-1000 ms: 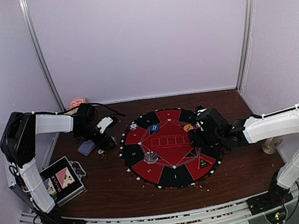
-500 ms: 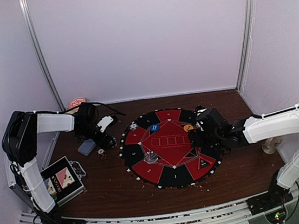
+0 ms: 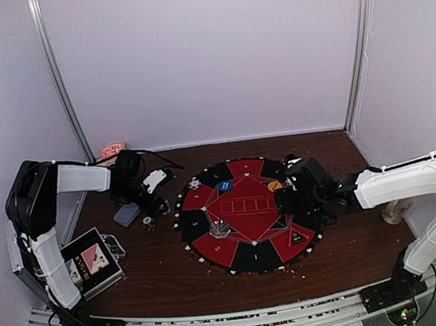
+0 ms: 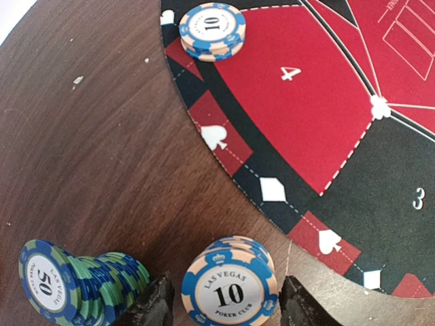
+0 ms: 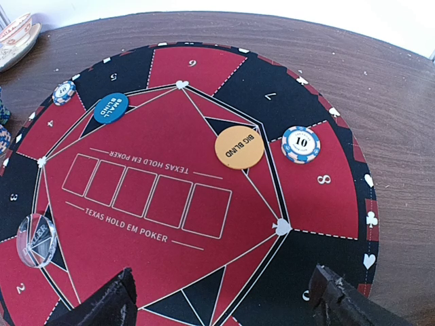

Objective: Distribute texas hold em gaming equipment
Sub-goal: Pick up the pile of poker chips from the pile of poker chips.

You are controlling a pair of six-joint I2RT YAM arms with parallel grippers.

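Though the overhead view takes in the whole dark wooden table (image 3: 161,285), its small things blur. The left gripper (image 3: 153,207) sits low, just off the left rim of the round mat (image 3: 254,260), and its fingers are lost under the wrist. A grey-blue card deck (image 3: 126,214) lies flat close beside that arm. The metal case (image 3: 91,262) sits near the left edge, partly covered by the arm's lower link. The right gripper (image 3: 286,200) hangs over the mat's right side. Pale lilac walls (image 3: 204,53) close in three sides.

From the left wrist, the black fingers (image 4: 153,309) are cut off by the bottom edge. They stand narrow, one on each side of the ten-chip stack (image 4: 230,288) on bare, grainy wood just off the mat. Whether they press it cannot be told. A leaning fifty-chip stack (image 4: 75,282), blue and green, stands to the left, its base cropped. A small ten pile (image 4: 211,30) rests on red segment 4.

From the right wrist, the fingers (image 5: 102,305) are spread wide above the felt-like mat, with nothing between them. The blue button (image 5: 111,107) and orange button (image 5: 238,147) lie flat on the mat, well apart. A single ten chip (image 5: 301,144) lies on segment 8. A clear dealer disc (image 5: 37,239) lies to the left. A patterned cup (image 5: 17,37) is cropped at the corner.
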